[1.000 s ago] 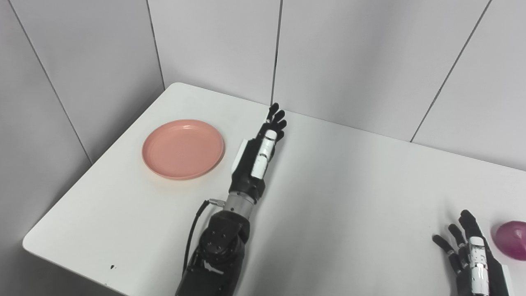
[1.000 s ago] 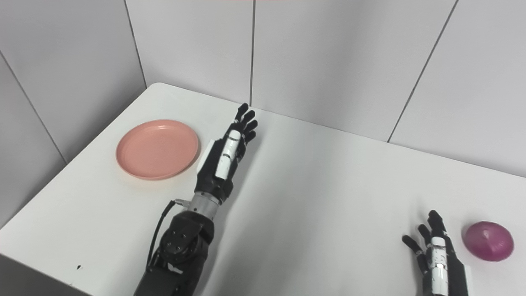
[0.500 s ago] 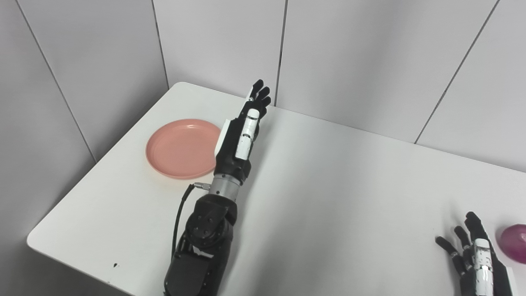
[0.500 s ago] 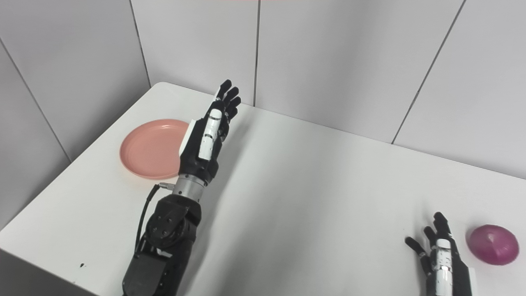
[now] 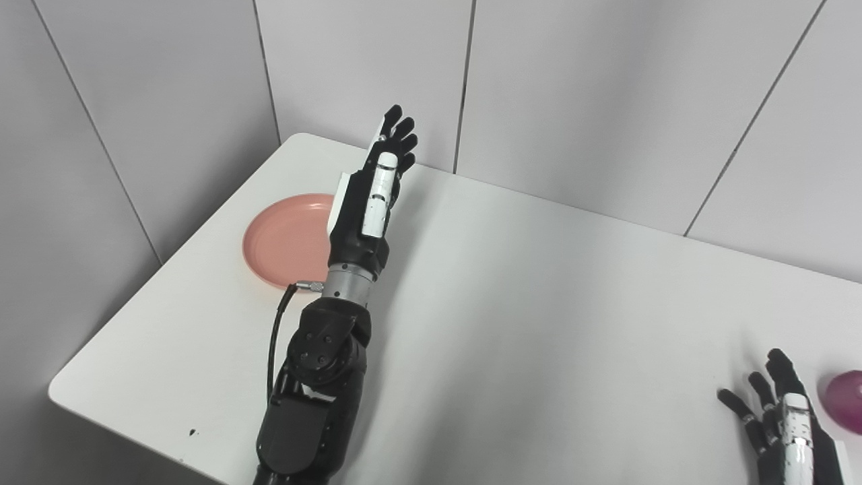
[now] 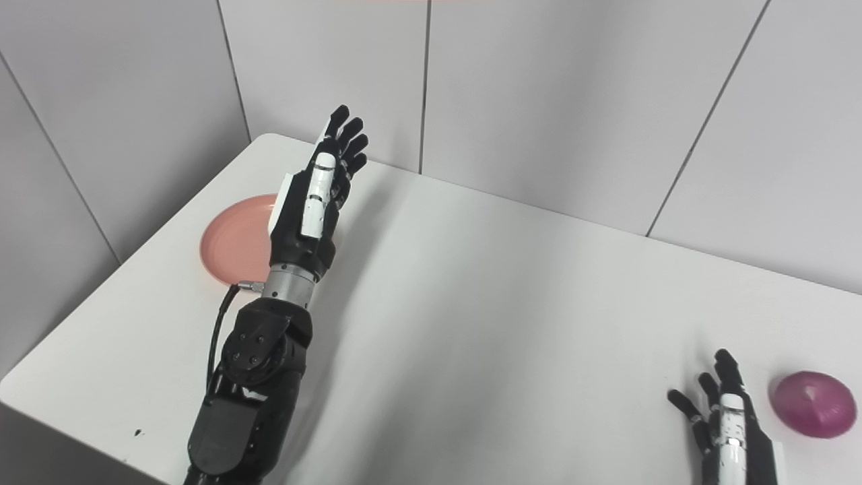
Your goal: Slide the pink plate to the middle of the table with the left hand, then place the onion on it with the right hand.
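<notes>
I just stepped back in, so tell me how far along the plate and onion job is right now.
Nothing is finished yet. The pink plate sits near the table's far left corner, not the middle. The left hand, fingers extended and apart, is raised over the plate's right side, apparently to slide it. The onion lies on the table beside the open right hand, untouched. Both the slide and the placing remain.

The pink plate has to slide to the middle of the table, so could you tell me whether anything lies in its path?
Nothing visible does: the table between the pink plate and its middle is bare. Only the left hand overlaps the plate's right side.
</notes>
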